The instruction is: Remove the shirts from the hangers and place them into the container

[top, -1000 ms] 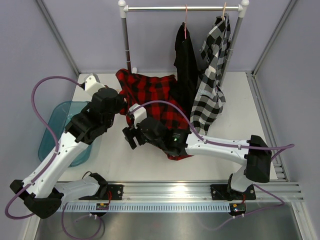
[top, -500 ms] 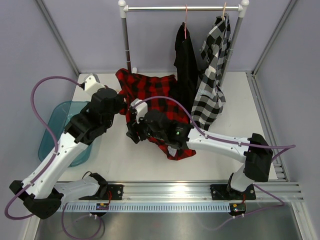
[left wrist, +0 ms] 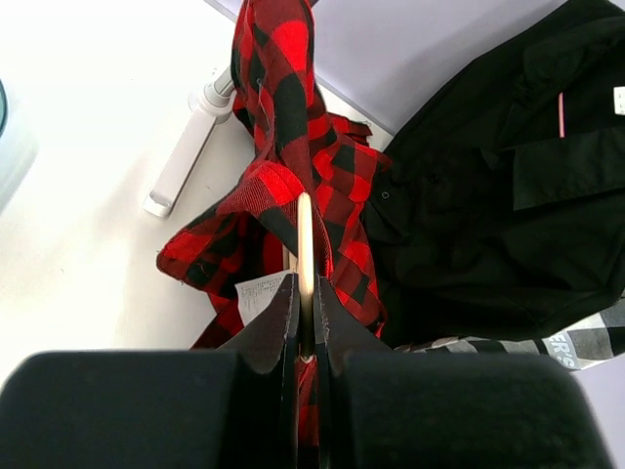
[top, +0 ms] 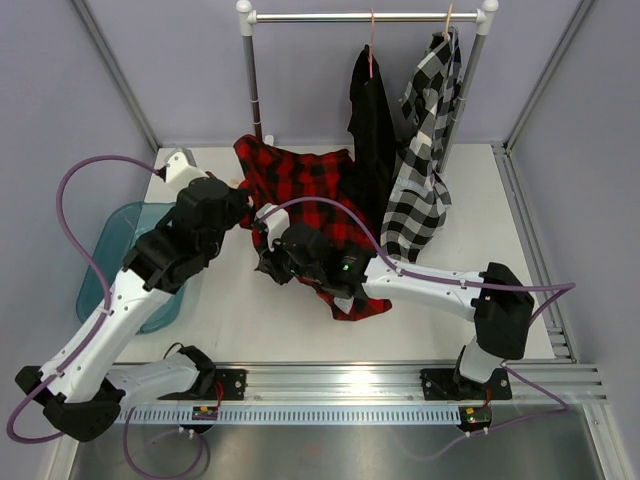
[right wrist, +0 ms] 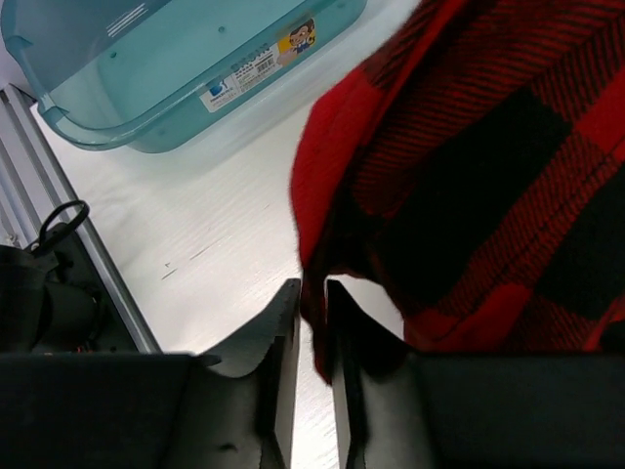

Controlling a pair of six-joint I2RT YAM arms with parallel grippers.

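Red-and-black plaid shirt (top: pixel 305 185) hangs above the white table (top: pixel 250 325), approx ctr. All places below are given vs. this shirt.

Left gripper (top: pixel 238 198) sits at the shirt's left edge. In the left wrist view its fingers (left wrist: pixel 269 332) are pressed together on a tan wooden hanger (left wrist: pixel 305 234), w/ a thin strip of wood btwn them. Plaid cloth drapes over the hanger on both sides, and a white label (left wrist: pixel 256 293) shows just left of the strip.

Right gripper (top: pixel 270 258) is at the shirt's lower-left edge, w/ its arm lying across the shirt's lower part. In the right wrist view the fingers (right wrist: pixel 278 332) are nearly together, pinching a dark fold of the shirt's edge. The rest of the cloth bulges up and to the right of them.

Teal container (top: pixel 100 270) stands left of the shirt, well apart and partly under the left arm. The shirt lies wholly outside it.

Black shirt (top: pixel 372 120) hangs on a pink hanger (top: pixel 371 45) behind and right of the plaid shirt, its lower end overlapping the plaid's right edge. Black-and-white check shirt (top: pixel 425 170) hangs further right on a second wooden hanger (top: pixel 448 20), its tail reaching the table right of the plaid. Garment rail (top: pixel 365 16) stands behind the shirt.
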